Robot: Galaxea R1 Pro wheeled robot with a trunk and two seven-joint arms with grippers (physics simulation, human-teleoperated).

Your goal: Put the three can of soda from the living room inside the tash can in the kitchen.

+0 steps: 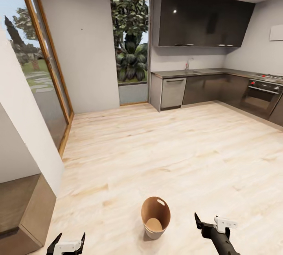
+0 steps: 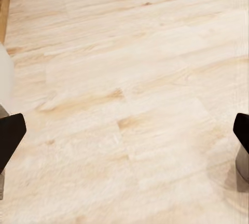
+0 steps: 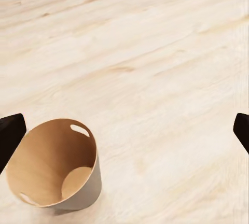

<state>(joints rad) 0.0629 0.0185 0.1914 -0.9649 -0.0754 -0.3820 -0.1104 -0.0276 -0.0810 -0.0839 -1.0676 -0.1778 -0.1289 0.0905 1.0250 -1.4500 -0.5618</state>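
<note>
Both pincers, left pincer (image 1: 66, 243) and right pincer (image 1: 215, 222), hang wide open and empty, flanking the tash can (image 1: 155, 217) at 6 o'clock, apparently awaiting cans.

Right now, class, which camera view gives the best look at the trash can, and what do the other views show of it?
The right wrist view: the trash can is large, with its brown inside, bottom and hand slot plain. The head view shows it smaller, upright on the wood floor between both arms. The left wrist view shows floor.
</note>
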